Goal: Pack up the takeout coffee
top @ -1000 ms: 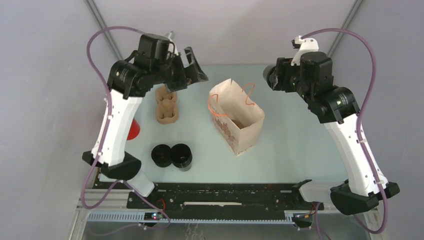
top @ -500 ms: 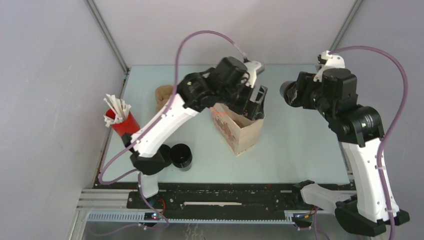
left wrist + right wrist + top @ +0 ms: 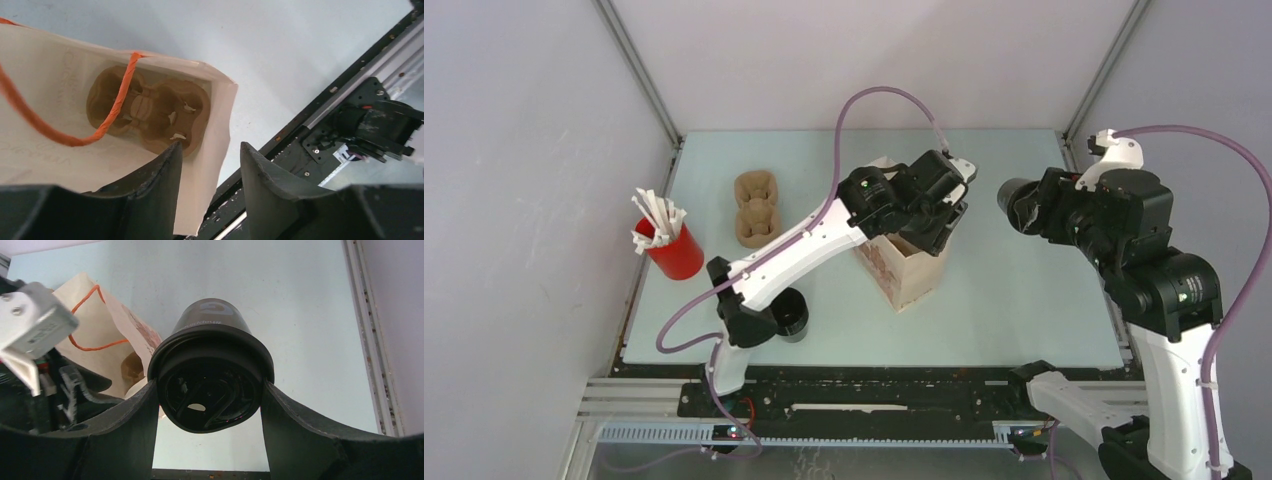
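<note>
The left gripper [image 3: 936, 222] has swung from the carrier [image 3: 754, 208] to the bag [image 3: 911, 272], and the right gripper [image 3: 1027, 206] has shifted right. Top view: the right gripper holds a cup [image 3: 1014, 203] beside the bag, seemingly awaiting access. Counted: one bag, one second cup [image 3: 790, 313] on the table, one red cup [image 3: 671, 252]. Left wrist: fingers apart astride the bag's rim, probably to steady it; a second carrier [image 3: 145, 107] lies inside. Right wrist: fingers clamped on the sideways cup's lid end.

A: "What colours is the left arm [image 3: 796, 248]?"
B: "White links, black joints, a small green dot on one joint, a purple cable [image 3: 879, 93] looping over it."
A: "And the right arm [image 3: 1186, 400]?"
B: "The same. The left tool [image 3: 210, 147] and right tool [image 3: 210, 385] have matte black, curved fingers."
</note>
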